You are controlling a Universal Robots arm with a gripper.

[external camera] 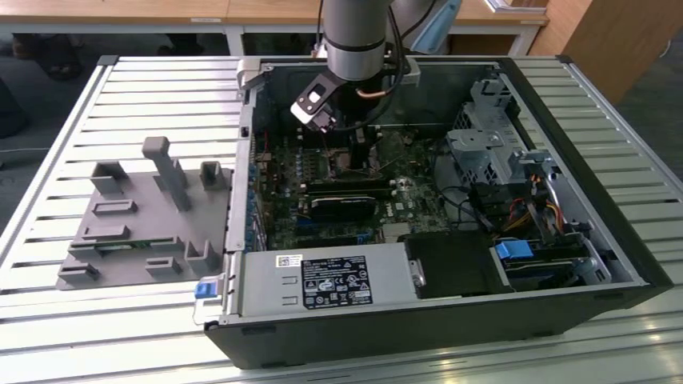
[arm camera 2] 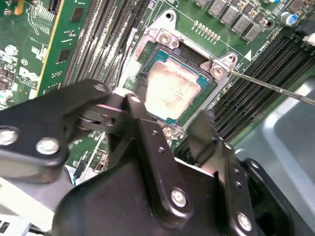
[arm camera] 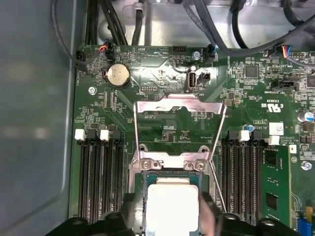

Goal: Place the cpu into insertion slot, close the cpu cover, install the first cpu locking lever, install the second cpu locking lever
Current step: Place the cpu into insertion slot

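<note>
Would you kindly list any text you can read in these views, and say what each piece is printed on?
Power supply label: print too small to read.
Green circuit board: a white "UL" mark; other lettering mostly too small to read.
White board sticker: unreadable.
Top of the cpu: no print discernible.

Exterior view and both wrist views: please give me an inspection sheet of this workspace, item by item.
Surface: slatted metal table, open computer case on it.
Job's things: cpu lying in the socket; cover tipped open; thin lever rod unlatched.
Clutter: grey fixture tray on the exterior view's left of the case.
Gripper: low over the cpu, inside the case.
Cables: dark bundles along the board's edge; coloured wires near the drive cage.
Surroundings: wooden desks behind the table.
</note>
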